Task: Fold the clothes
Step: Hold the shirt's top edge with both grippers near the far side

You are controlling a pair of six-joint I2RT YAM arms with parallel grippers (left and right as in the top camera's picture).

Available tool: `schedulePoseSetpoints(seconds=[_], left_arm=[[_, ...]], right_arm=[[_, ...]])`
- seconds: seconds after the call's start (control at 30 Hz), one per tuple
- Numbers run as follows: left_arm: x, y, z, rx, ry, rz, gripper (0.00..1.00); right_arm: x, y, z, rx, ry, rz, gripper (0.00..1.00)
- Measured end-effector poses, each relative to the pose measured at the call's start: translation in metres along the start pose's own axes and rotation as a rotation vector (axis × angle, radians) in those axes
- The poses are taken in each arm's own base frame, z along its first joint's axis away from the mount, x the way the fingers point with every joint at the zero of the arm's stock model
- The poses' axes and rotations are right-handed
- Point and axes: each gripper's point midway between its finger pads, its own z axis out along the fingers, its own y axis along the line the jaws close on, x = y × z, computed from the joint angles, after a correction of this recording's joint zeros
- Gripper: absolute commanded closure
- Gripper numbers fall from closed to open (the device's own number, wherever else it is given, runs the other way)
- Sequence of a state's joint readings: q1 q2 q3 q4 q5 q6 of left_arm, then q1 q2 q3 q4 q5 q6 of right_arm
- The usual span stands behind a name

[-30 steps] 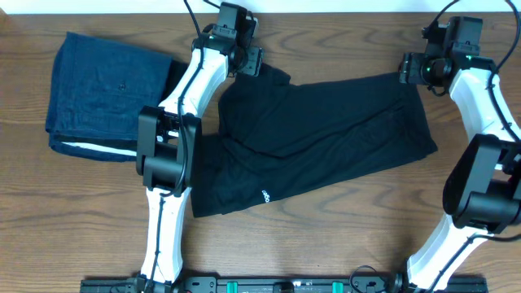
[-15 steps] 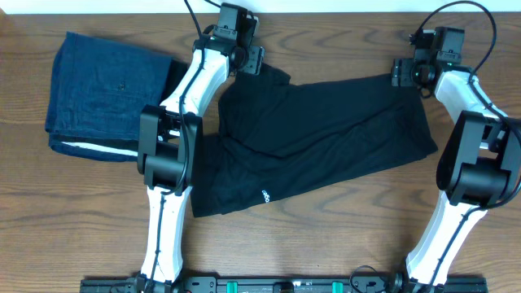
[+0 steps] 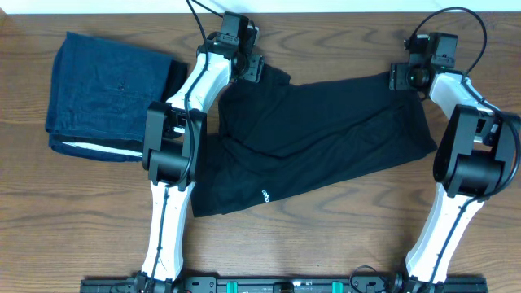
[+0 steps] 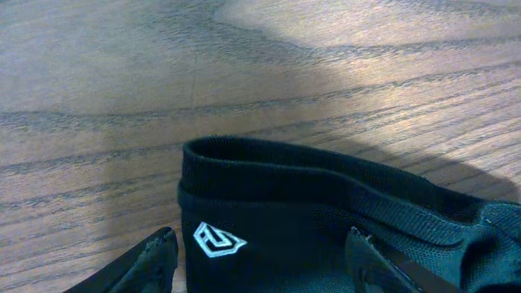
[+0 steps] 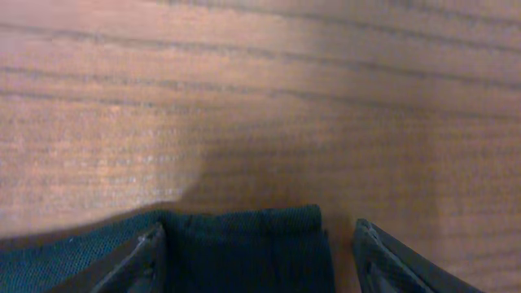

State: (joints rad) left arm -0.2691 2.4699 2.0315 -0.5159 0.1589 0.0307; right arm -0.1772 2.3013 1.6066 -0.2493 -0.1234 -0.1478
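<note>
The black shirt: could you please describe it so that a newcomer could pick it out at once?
On the wooden table, between the left arm and the right arm, a large black shirt lies across the middle. Unlike the folded dark-blue garment beyond the left arm, it is black, loosely spread, and bears a small white logo near its lower edge.

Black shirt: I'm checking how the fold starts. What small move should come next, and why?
Probably close both: the left gripper stands open astride the sleeve end of the black shirt, the right gripper open astride another top corner, so both edges look ready to pinch.
</note>
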Motion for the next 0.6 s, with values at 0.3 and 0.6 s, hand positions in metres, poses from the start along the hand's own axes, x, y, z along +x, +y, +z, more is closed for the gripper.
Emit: schedulePoseSetpoints(seconds=[0.3, 0.6], left_arm=[[0.0, 0.0, 0.0, 0.0, -0.001, 0.0, 0.32], [-0.018, 0.0, -0.001, 0.002, -0.075, 0.008, 0.38]], right_arm=[[-0.001, 0.001, 0.002, -0.008, -0.005, -0.002, 0.33], [-0.001, 0.001, 0.001, -0.005, 0.0, -0.001, 0.3]])
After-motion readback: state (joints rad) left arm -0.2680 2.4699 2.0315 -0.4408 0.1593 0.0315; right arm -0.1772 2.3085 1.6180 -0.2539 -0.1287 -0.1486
